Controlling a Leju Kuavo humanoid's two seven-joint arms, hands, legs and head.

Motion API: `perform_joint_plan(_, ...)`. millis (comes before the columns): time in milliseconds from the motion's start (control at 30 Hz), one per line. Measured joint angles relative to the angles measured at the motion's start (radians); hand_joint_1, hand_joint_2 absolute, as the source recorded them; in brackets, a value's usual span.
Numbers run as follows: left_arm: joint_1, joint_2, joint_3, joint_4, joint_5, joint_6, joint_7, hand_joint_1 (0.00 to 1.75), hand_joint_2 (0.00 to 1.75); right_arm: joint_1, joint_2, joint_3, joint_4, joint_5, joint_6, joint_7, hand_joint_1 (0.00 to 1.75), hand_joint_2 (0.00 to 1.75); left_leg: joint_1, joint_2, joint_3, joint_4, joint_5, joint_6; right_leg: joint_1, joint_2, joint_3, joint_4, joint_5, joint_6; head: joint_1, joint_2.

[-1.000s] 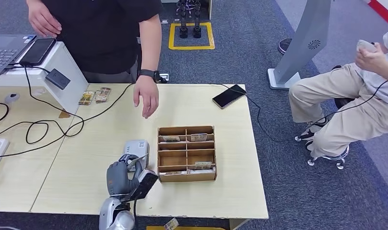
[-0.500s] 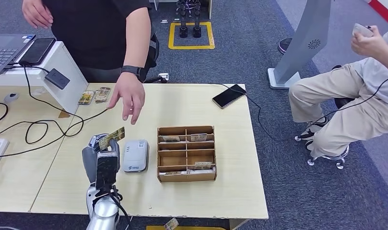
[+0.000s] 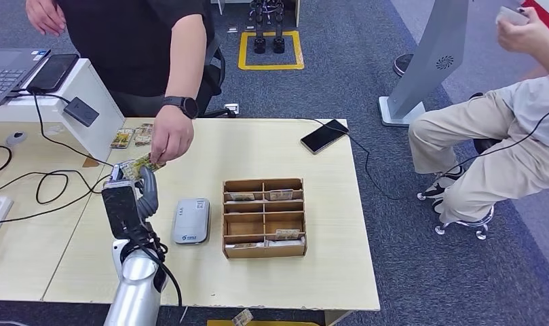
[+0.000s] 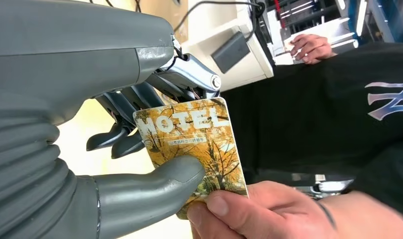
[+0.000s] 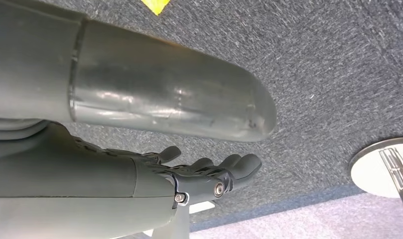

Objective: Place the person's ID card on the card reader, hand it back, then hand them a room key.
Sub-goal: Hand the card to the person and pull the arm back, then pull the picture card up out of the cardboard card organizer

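Note:
My left hand [image 3: 130, 197] is raised over the left part of the table [image 3: 326, 272], pinching a yellow card [image 3: 137, 165] printed with autumn trees and the word MOTEL. Up close, the card [image 4: 194, 144] sits between my thumb [image 4: 154, 179] and the darker fingers behind it. A person's hand [image 3: 169, 141] reaches down from across the table, and in the left wrist view that hand [image 4: 259, 211] grips the card's far edge. The white card reader [image 3: 191, 220] lies flat to the right of my hand, with nothing on it. My right hand [image 5: 204, 174] hangs over the carpet, fingers extended, holding nothing.
A wooden compartment box [image 3: 264, 217] holding several cards stands right of the reader. Black cables [image 3: 54, 183] loop across the left tabletop near a white stand [image 3: 88, 95]. A few cards [image 3: 134, 136] lie by the stand, a phone [image 3: 324, 136] at the far right edge. Another person sits at right.
My left hand lifted the card from over the reader and carried it left and toward the person. The person's hand came down and took hold of the card's edge.

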Motion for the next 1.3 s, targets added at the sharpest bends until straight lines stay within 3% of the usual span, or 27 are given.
perform_joint_plan(67,-0.035,0.0,0.0,0.008,0.02,0.002,0.026,1.75,1.75,-0.001,0.003,0.0,-0.003,0.005,0.0,0.008,0.0,0.0,0.0,0.0,0.0,0.0,0.0,0.0,0.0,0.0,0.0,0.0,0.0,0.0,0.0,0.0)
perform_joint_plan(100,-0.053,0.0,0.0,0.013,0.026,0.005,0.037,1.42,1.75,-0.002,0.005,0.0,-0.004,0.007,0.0,0.01,0.0,0.0,0.0,0.0,0.0,0.0,0.0,0.0,0.0,0.0,0.0,0.0,0.0,0.0,0.0,0.0)
perform_joint_plan(200,-0.104,0.0,0.0,0.032,0.038,0.008,0.058,0.11,1.75,-0.002,0.011,0.0,-0.009,0.013,0.0,0.012,0.0,0.0,0.0,0.0,0.0,0.0,0.0,0.0,0.0,0.0,0.0,0.0,0.0,0.0,0.0,0.0)
perform_joint_plan(233,-0.119,0.0,-0.001,0.039,0.042,0.008,0.064,0.0,1.75,-0.002,0.013,0.0,-0.01,0.014,0.0,0.013,0.0,0.0,0.0,0.0,0.0,0.0,0.0,0.0,0.0,0.0,0.0,0.0,0.0,0.0,0.0,0.0)
perform_joint_plan(467,-0.176,0.004,-0.016,0.076,0.061,0.026,0.079,0.0,1.75,-0.002,0.023,0.0,-0.021,0.002,0.0,0.019,0.0,0.0,0.0,0.0,0.0,0.0,0.0,0.0,0.0,0.0,0.0,0.0,0.0,0.0,0.0,0.0)
perform_joint_plan(767,-0.143,0.005,-0.035,0.078,0.094,0.056,0.014,0.0,1.75,0.001,0.027,0.0,-0.037,-0.031,0.0,0.021,0.0,0.0,0.0,0.0,0.0,0.0,0.0,0.0,0.0,0.0,0.0,0.0,0.0,0.0,0.0,0.0)
perform_joint_plan(1067,-0.124,0.005,-0.038,0.075,0.095,0.062,0.005,0.0,1.75,0.003,0.029,0.0,-0.043,-0.036,0.0,0.021,0.0,0.0,0.0,0.0,0.0,0.0,0.0,0.0,0.0,0.0,0.0,0.0,0.0,0.0,0.0,0.0)
perform_joint_plan(1200,-0.089,0.004,-0.052,0.033,0.095,0.093,-0.05,0.0,0.0,0.006,0.03,0.0,-0.052,-0.055,0.0,0.017,0.0,0.0,0.0,0.0,0.0,0.0,0.0,0.0,0.0,0.0,0.0,0.0,0.0,0.0,0.0,0.0)
perform_joint_plan(1300,-0.032,0.003,-0.081,-0.037,0.096,0.109,-0.106,0.0,1.31,0.01,0.031,0.0,-0.064,-0.072,0.0,0.012,0.0,0.0,0.0,0.0,-0.001,0.0,-0.001,0.001,0.0,0.0,0.0,0.0,0.0,0.0,0.0,0.0)
